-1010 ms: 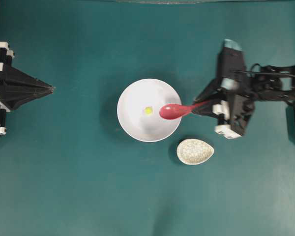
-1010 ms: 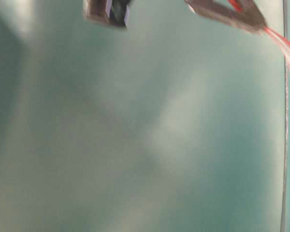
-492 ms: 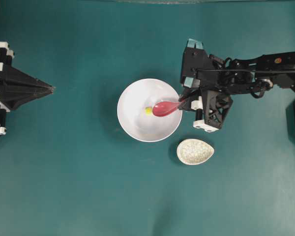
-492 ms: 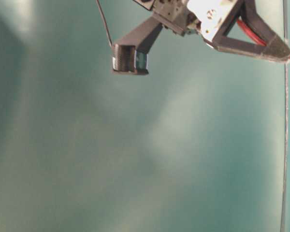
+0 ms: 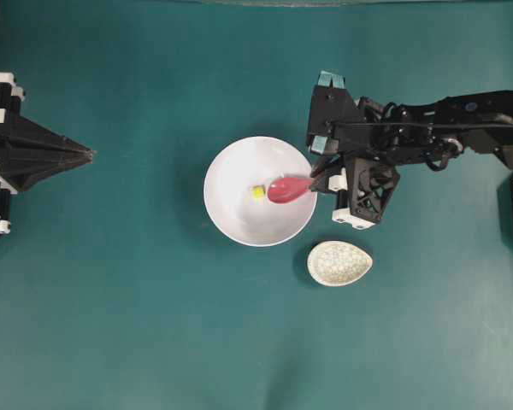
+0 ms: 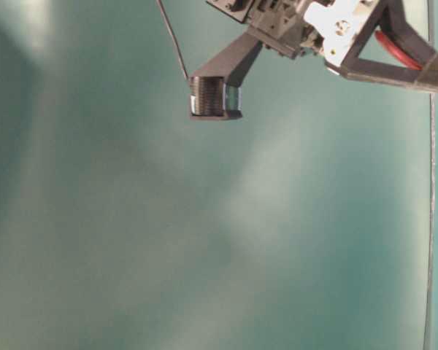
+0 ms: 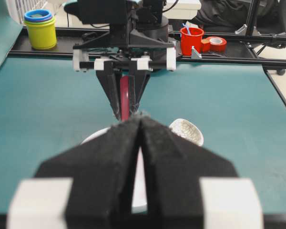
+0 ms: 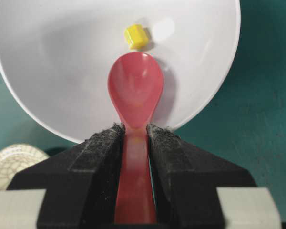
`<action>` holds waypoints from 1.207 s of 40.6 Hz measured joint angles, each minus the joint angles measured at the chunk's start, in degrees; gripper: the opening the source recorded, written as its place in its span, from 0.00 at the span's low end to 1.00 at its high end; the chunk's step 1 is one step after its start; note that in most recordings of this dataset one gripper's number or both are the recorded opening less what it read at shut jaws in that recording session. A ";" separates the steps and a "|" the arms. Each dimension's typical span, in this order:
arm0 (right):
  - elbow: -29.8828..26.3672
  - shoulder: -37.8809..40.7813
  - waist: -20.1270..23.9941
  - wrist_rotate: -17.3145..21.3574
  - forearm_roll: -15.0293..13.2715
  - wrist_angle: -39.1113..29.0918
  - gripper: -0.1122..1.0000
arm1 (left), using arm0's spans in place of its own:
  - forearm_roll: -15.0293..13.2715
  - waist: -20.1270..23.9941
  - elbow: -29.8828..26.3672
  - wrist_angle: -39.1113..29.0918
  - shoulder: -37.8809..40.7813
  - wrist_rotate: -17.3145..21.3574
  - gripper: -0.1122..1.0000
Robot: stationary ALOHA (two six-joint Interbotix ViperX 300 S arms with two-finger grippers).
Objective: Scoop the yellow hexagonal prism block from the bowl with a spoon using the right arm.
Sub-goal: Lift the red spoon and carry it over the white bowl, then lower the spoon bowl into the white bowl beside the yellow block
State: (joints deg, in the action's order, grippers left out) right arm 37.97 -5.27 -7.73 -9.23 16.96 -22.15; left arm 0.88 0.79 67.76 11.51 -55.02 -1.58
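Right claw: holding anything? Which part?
Yes. The right claw is shut on the spoon, pinching its handle just behind the scoop; the scoop is inside the bowl, next to the yellow block. The left claw is shut, holding nothing.

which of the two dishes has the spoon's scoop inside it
The large plain white bowl: the pink-red spoon reaches into it, close to the yellow block. The small speckled oval dish sits apart on the table, with nothing in it.
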 measured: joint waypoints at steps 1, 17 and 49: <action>0.00 0.18 0.00 -0.09 0.00 0.00 0.31 | 0.00 0.09 0.00 0.00 0.00 0.00 0.10; -2.02 3.08 0.00 0.00 0.00 0.35 0.31 | 0.00 0.09 0.00 0.00 -0.09 0.00 0.10; -8.61 4.57 1.85 -0.18 -0.18 -5.80 0.31 | 0.00 0.09 0.00 0.09 -0.18 0.00 0.10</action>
State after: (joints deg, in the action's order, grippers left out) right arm 29.36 -0.70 -5.89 -9.40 16.79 -27.95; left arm 0.88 0.88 67.76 11.60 -55.20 -1.58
